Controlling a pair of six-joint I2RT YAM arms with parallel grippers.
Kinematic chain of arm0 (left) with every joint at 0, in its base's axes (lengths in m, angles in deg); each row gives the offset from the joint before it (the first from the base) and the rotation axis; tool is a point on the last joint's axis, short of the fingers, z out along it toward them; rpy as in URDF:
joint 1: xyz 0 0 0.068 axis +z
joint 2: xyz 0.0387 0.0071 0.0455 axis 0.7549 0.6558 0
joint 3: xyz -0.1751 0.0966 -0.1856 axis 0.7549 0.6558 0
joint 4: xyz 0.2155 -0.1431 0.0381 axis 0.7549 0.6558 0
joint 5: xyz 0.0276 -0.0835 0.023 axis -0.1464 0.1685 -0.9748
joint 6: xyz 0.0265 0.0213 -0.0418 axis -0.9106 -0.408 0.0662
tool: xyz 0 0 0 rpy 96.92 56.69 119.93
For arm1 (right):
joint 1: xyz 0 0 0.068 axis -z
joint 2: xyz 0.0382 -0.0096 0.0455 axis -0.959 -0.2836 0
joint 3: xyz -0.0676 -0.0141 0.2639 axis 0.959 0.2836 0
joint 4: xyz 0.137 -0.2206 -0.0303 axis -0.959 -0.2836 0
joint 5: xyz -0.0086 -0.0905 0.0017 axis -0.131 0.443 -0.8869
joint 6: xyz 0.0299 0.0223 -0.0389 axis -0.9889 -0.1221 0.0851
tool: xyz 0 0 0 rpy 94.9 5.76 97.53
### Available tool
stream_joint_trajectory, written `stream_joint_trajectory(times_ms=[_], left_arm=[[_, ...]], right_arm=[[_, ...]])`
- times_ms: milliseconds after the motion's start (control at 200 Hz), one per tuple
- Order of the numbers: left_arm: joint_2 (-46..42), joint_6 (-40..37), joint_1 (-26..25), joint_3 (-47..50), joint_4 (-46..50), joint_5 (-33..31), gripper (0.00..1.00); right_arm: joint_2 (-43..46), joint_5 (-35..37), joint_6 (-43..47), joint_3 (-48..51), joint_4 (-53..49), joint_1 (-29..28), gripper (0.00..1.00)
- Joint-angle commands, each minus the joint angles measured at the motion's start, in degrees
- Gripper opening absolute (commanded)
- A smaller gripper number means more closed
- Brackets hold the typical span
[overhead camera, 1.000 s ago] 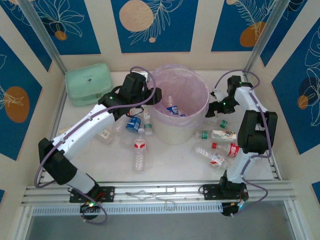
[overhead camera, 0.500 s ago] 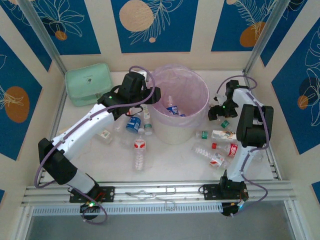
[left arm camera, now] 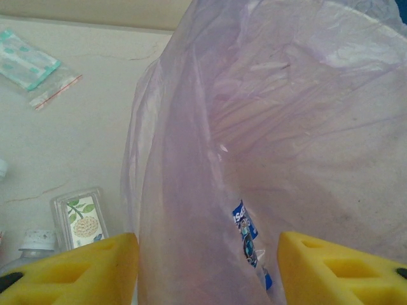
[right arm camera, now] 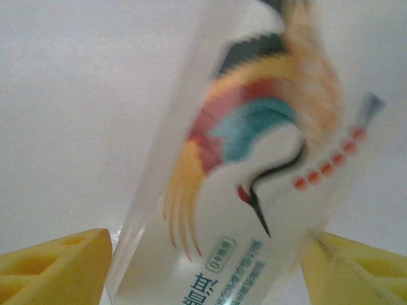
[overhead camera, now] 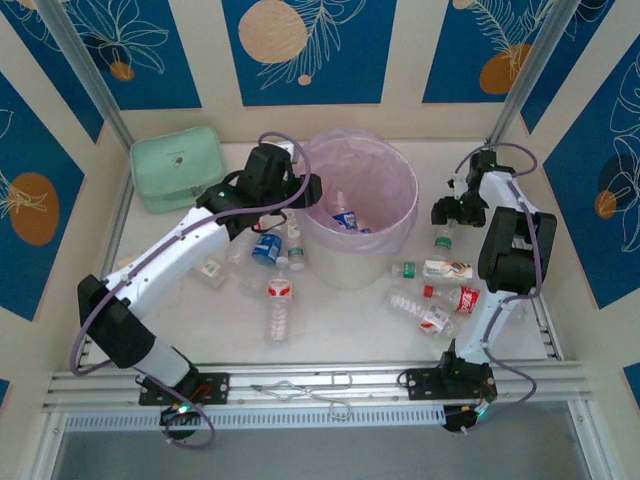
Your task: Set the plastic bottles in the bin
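Straddling a bottle: my right tool (right arm camera: 206, 254) has its yellow wedge fingers (right arm camera: 57, 267) on either side of the crane-label bottle (right arm camera: 254, 178). They sit close against its walls, but I cannot tell whether they press it.
Crane-label bottle: smooth clear plastic with a glossy white label printed with a crane in red, teal and yellow. The upper part is blurred. From above, a green label band shows just right of the bin, not touching it.
Left tool (left arm camera: 208, 254): the fingers stand partway apart at the bin's left rim, with the liner bulging between them. I cannot tell whether they pinch it.
Bin (overhead camera: 345, 262): round with a smooth white wall, mid-counter toward the back.
Liner (left arm camera: 299, 127): thin, creased, translucent pink film draped over the rim. A blue print (left arm camera: 248, 238) shows dimly through it.
Inside the bin: a sunk bottle (overhead camera: 345, 218) with a blue label.
Left of the bin: a blue-label bottle (overhead camera: 265, 248) and a red-label bottle (overhead camera: 281, 300) lie by my left arm.
Right of the bin: a white-label bottle (overhead camera: 440, 269) and two red-banded bottles (overhead camera: 455, 298) lie close together.
Around: a soft mint-green pouch (overhead camera: 178, 167) with rounded corners sits in the far-left corner. A small clear box (left arm camera: 79, 219) holds a leaf-printed card, and a teal zip bag (left arm camera: 28, 60) with a red seal lies flat.
In the way: the liner screens the bin's inside from my left tool.
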Motion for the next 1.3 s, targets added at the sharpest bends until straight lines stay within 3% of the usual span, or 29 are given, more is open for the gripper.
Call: stream_joint_trajectory(times_ms=[0,375,725,1296], left_arm=[[1.1,0.4,0.4,-1.4,0.4,0.5,0.59],[1.9,-0.4,0.8,-2.8,1.0,0.4,0.60],[3.2,-0.1,1.2,-4.1,1.1,1.9,0.60],[3.2,-0.3,1.2,-2.2,0.7,1.6,0.59]], right_arm=[[-1.7,-0.5,-2.6,-1.8,-0.2,-0.4,0.65],[-0.9,0.9,-4.5,-3.4,-0.4,-0.4,0.55],[3.7,-7.7,-8.6,-5.1,1.2,2.9,0.50],[24.0,-21.7,-17.0,-12.2,-0.3,3.2,0.44]])
